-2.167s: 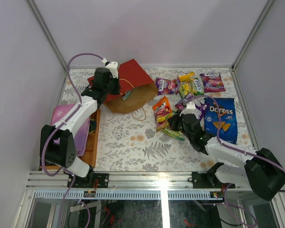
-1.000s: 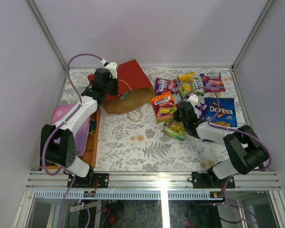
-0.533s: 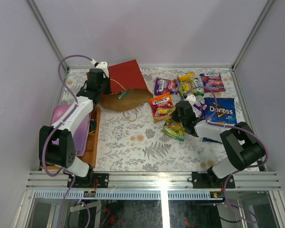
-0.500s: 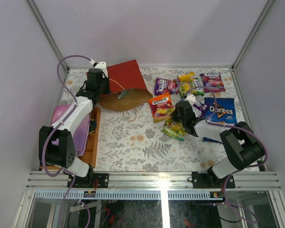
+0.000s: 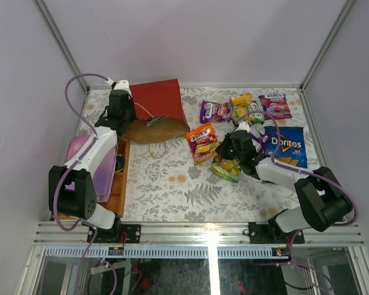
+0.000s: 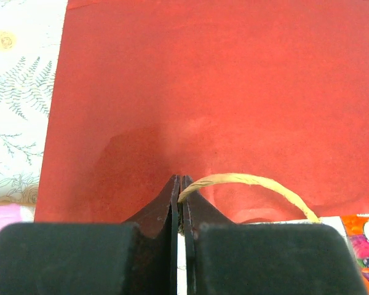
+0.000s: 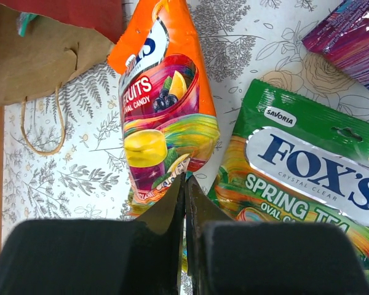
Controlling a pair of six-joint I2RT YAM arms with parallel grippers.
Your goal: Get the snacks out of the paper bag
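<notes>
The paper bag [image 5: 162, 98] lies at the back left with its red side tipped up and its brown mouth [image 5: 155, 130] facing the snacks. My left gripper [image 5: 133, 109] is shut on its tan cord handle [image 6: 252, 180], pinched at the fingertips [image 6: 175, 193] in front of the red paper [image 6: 215, 92]. An orange packet [image 5: 200, 139] lies just outside the mouth, and my right gripper [image 5: 219, 149] is shut on its lower edge [image 7: 163, 110]. A green Fox's packet [image 7: 307, 166] lies beside it. Purple [image 5: 214, 111], green-yellow [image 5: 246, 111], pink-purple [image 5: 275, 106] packets and the Doritos bag [image 5: 285, 146] lie at the right.
A wooden tray [image 5: 120, 178] runs along the left edge with a flat pink-purple item [image 5: 86, 157] on it. The bag's second cord handle [image 5: 166, 147] loops loose on the patterned table. Grey walls and metal posts close in the back and sides.
My left gripper has moved left, pulling the handle and tipping the red bag more upright. My right gripper has turned a little with the orange packet.
</notes>
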